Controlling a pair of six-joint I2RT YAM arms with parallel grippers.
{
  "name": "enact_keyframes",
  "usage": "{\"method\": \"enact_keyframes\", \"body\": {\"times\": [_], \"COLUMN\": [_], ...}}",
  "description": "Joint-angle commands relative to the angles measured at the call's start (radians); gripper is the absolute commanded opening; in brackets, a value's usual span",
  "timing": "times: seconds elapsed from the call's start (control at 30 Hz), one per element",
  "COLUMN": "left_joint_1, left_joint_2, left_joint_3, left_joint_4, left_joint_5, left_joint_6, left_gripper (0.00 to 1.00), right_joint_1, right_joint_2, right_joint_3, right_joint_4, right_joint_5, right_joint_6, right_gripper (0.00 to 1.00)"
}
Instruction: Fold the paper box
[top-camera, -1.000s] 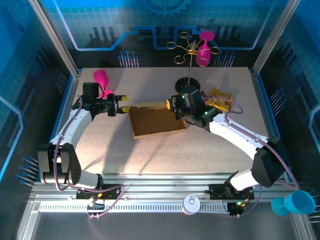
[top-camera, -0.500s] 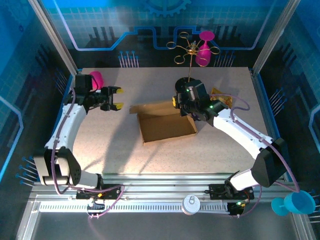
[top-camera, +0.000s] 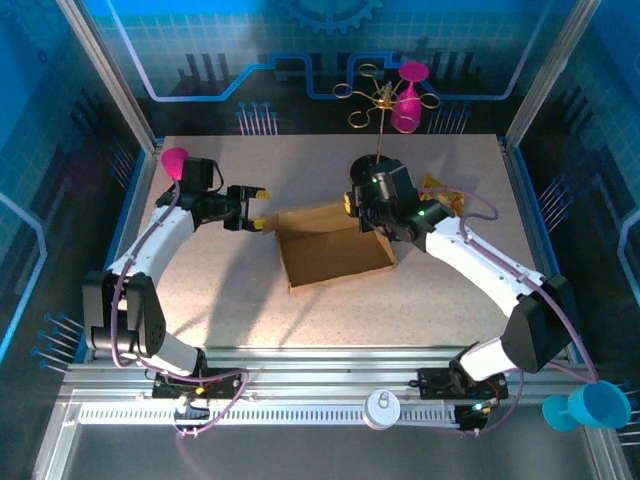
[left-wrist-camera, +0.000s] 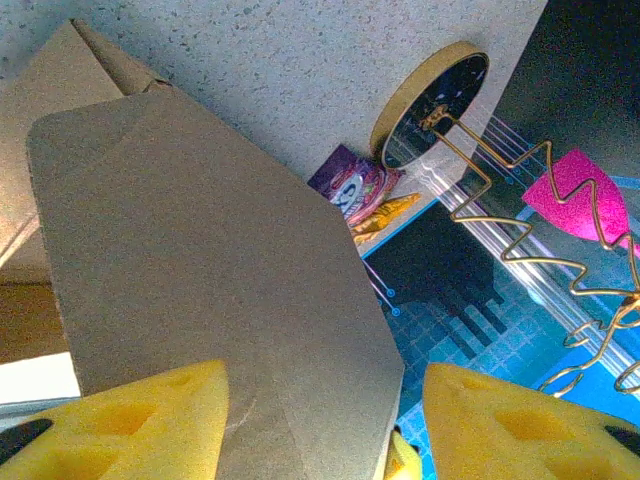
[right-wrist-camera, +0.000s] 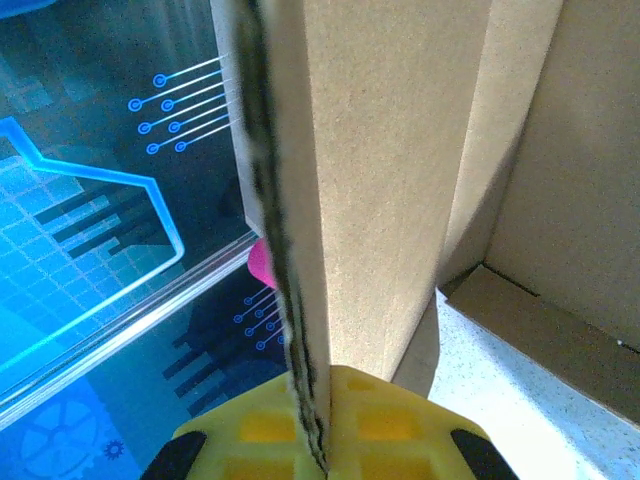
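- Since half a second ago, my left gripper (top-camera: 260, 207) has swung in from the left, and its spread fingers now bracket the flap (left-wrist-camera: 210, 270) at the far-left corner of the paper box (top-camera: 335, 248). The box and my right gripper (top-camera: 352, 212) have kept their places.
- The paper box sits about the middle of the worktop (top-camera: 230, 300), turned askew to its edges. It is a shallow open-topped carton with its walls up and its floor showing.
- It is plain brown cardboard with no print, label or writing on any face I can see. The flap has clipped corners and a faint crease near its lower end. In the right wrist view the wall (right-wrist-camera: 400, 150) shows a raw, dark cut edge.
- My right gripper (right-wrist-camera: 315, 420) is clenched on the box's far-right wall, with the yellow pads pinched onto that edge.
- My left gripper (left-wrist-camera: 320, 400) is released, its yellow fingertips (left-wrist-camera: 150, 420) wide apart with the flap between them. I cannot tell whether either one touches the card.
- A purple and yellow snack packet (left-wrist-camera: 355, 185) lies on the far-right part of the worktop, just beyond my right gripper. Its print is too small to read.
- A gold wire stand (top-camera: 380, 95) rises from a black round base (left-wrist-camera: 430, 100) near the far edge, with a pink cup (top-camera: 410, 80) up by its loops.
- A second pink cup (top-camera: 175, 160) is at the far-left corner, behind my left arm.
- A blue cup (top-camera: 590, 405) is off the worktop, past its near-right corner.
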Motion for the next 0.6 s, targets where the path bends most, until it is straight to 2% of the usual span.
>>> {"method": "enact_keyframes", "body": {"times": [0.0,0.57], "left_joint_1": [-0.009,0.015], "left_joint_2": [-0.025,-0.077], "left_joint_3": [-0.022,-0.100], "left_joint_4": [0.018,0.033], "left_joint_5": [0.024,0.064], "left_joint_6": [-0.031,-0.082], "left_gripper": [0.54,0.57], "right_joint_1": [-0.007,-0.015], "right_joint_2": [0.015,0.017], "right_joint_3": [0.007,-0.014], "right_joint_4": [0.031,0.064], "right_joint_5": [-0.011,-0.029], "right_joint_6": [0.011,0.006], "right_gripper": [0.00,0.00]}}
